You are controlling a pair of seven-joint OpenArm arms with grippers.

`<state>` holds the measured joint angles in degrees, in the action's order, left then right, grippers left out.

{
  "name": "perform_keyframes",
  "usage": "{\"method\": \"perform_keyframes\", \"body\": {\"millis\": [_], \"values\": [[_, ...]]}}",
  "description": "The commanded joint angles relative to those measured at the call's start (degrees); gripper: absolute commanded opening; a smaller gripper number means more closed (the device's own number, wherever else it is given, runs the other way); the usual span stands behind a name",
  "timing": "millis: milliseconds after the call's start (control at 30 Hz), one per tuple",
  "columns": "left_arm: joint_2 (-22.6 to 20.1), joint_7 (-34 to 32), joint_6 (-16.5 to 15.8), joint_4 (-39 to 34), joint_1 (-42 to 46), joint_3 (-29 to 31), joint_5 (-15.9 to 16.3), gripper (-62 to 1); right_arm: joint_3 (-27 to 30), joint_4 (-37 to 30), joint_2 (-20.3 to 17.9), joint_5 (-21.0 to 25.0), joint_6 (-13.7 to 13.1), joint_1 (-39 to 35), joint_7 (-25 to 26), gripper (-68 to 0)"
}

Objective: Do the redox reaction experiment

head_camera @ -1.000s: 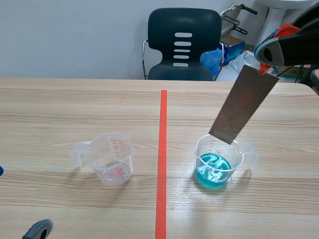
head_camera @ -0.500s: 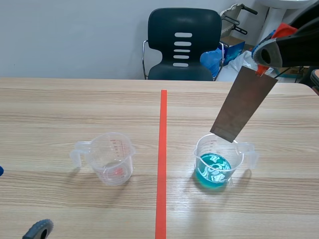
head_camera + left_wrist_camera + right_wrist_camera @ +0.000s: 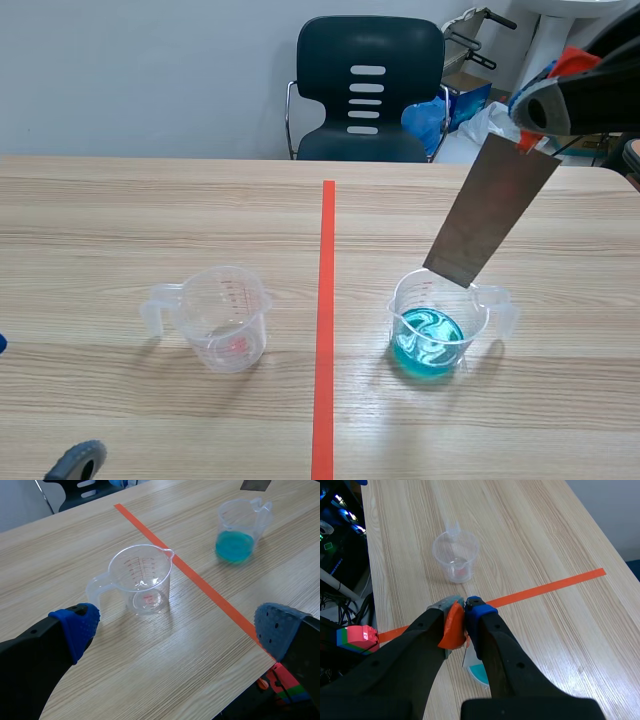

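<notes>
- The right gripper (image 3: 464,603) is clamped shut on an orange tab (image 3: 454,628) at the upper end of a flat metal strip (image 3: 488,213). In the right wrist view the two fingers are seen pressed close together on it.
- The strip is a thin, dull grey rectangle with straight edges. It is held raised and tilted, its lower end hanging over the far rim of the cup of blue liquid (image 3: 437,322) and clear of the liquid (image 3: 428,342) itself.
- That cup is of clear plastic – round, with a handle and a pouring lip – and is filled only at the bottom, where pale swirls show on the turquoise surface.
- The left gripper (image 3: 175,627) is held wide open with nothing between its fingers. Its blue dotted pads (image 3: 80,625) are spread apart, low over the near edge of the wooden table (image 3: 120,220).
- Ahead of it stands an empty measuring cup (image 3: 141,579), also of clear plastic and printed with red graduations; it is parted from the blue-filled cup by the orange tape line.
</notes>
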<state>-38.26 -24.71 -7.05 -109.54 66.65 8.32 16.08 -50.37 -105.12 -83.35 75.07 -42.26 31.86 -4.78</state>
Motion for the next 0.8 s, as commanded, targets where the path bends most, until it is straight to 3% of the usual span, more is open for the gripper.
{"method": "perform_keyframes", "body": {"millis": [0,767], "values": [[0.15,-0.81,0.04,-0.76,-0.15,0.11,0.39,1.4,0.87,-0.11,-0.96,0.9,-0.46,1.18,0.68,-66.6],[0.15,-0.81,0.04,-0.76,-0.15,0.11,0.39,1.4,0.9,0.35,-0.96,0.42,-0.46,1.18,0.42,-66.6]]}}
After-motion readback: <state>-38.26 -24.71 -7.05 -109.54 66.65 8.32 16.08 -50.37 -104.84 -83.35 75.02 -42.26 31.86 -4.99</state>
